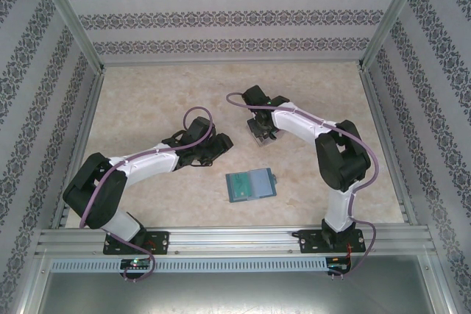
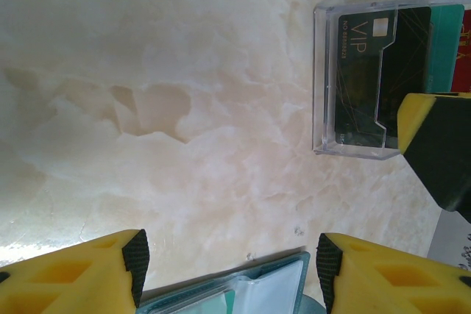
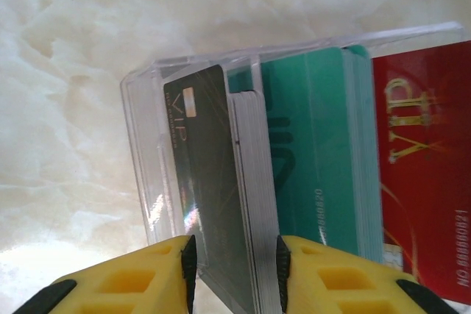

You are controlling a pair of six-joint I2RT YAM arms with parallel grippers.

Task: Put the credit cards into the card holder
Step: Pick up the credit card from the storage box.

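The card holder [image 1: 251,184] lies open on the table between the arms, teal with clear sleeves; its edge [image 2: 243,292] shows under my left gripper [image 2: 228,266], which hovers open and empty. The credit cards stand in a clear plastic tray [image 3: 140,145]: a dark stack [image 3: 206,182], a teal stack [image 3: 316,145] and a red card [image 3: 419,167]. My right gripper [image 3: 233,270] is open and straddles the dark stack, one pad on each side. The top dark card leans tilted against the stack. In the top view the right gripper [image 1: 261,129] sits over the tray.
The tray [image 2: 324,79] lies to the right of and beyond my left gripper [image 1: 213,148], with a yellow finger of the right gripper [image 2: 434,145] beside it. Patterned walls and metal rails enclose the marbled tabletop [image 1: 147,101].
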